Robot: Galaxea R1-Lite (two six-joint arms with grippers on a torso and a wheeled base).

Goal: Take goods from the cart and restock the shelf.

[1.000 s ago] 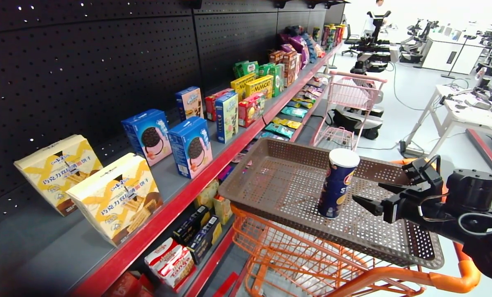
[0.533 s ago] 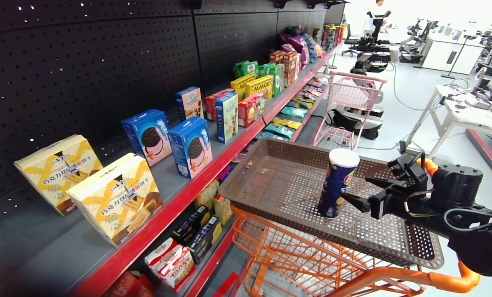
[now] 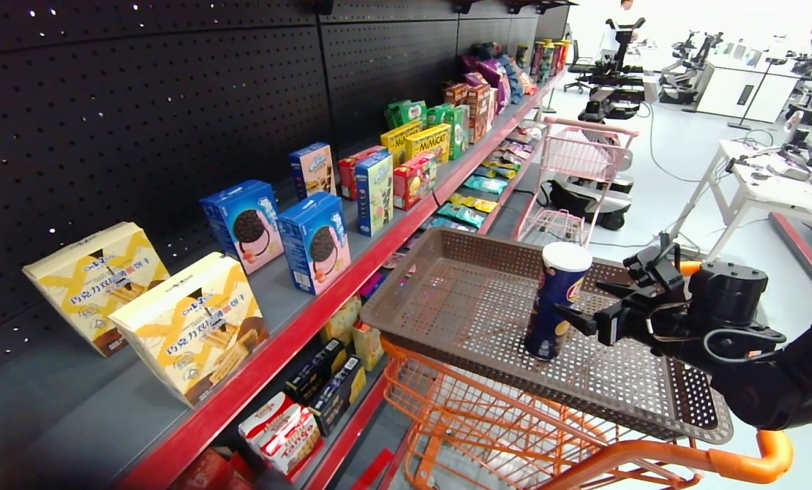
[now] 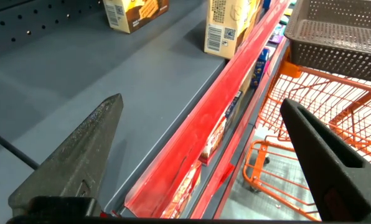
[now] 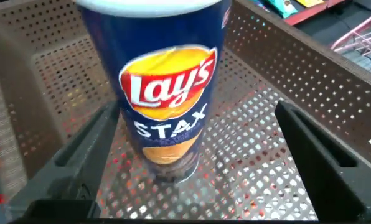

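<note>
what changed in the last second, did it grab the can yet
Not yet. The right gripper moved to the robot's left, toward the chip can; its open fingers now sit on either side of the can, not closed on it. The can stayed upright in the brown tray on the cart, and the boxes on the shelf did not move.

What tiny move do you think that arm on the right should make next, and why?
Probably ease the right gripper a touch further forward. Its fingers are open on either side of the chip can, which stands upright in the brown basket, but only their tips seem to reach it. Deeper in, closing should grip it securely.
</note>
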